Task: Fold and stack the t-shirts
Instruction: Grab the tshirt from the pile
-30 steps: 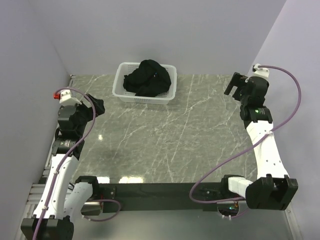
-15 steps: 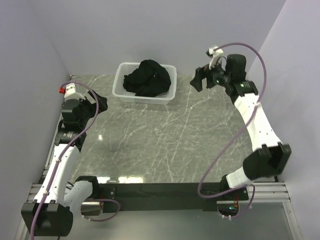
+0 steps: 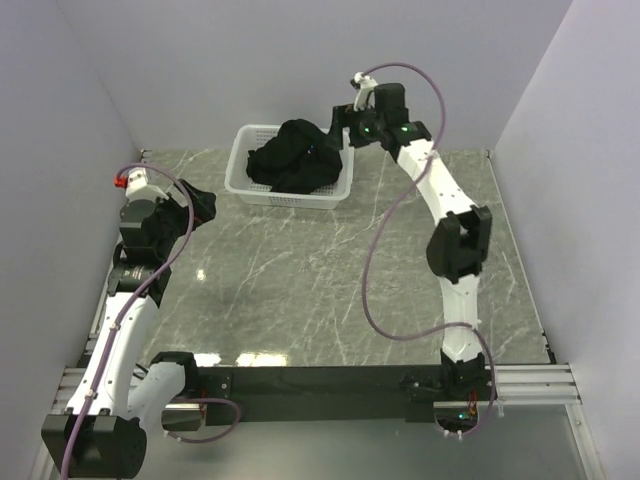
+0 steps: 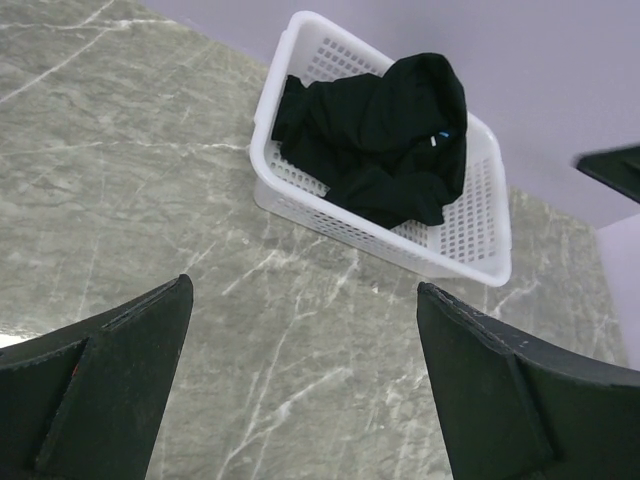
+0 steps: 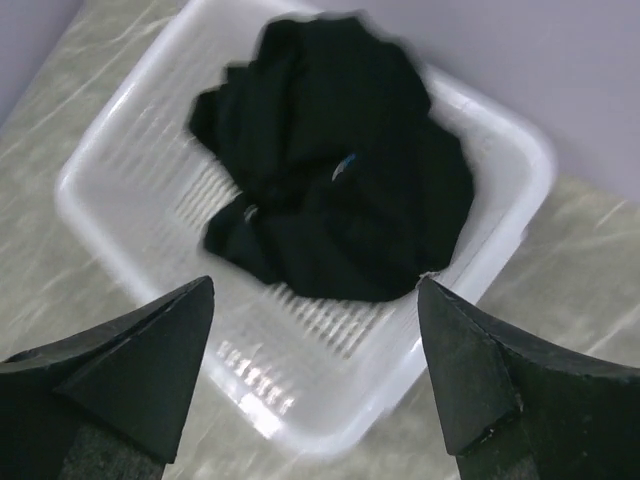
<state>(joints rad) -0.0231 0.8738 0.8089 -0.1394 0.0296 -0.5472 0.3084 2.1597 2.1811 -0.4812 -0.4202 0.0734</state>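
The black t-shirts (image 3: 293, 155) lie crumpled in a heap inside the white mesh basket (image 3: 282, 198) at the back of the table. A small light-blue mark shows on the cloth (image 5: 345, 165). My right gripper (image 3: 339, 128) hovers open just above the basket's right end. In the right wrist view the right gripper (image 5: 315, 290) has nothing between its fingers, and the t-shirts (image 5: 340, 200) sit just beyond the tips. My left gripper (image 3: 200, 206) hangs open over the table's left side, well short of the basket (image 4: 470, 232) and the t-shirts (image 4: 385, 135).
The grey marble tabletop (image 3: 330, 280) spreads in front of the basket. Lilac walls close in the back and both sides. A dark rail (image 3: 330, 380) with both arm bases runs along the near edge. The right arm's purple cable (image 3: 375, 270) loops above the table.
The right arm swung from the table's right side leftward to the basket, its gripper now over the basket's right end. The left arm barely shifted.
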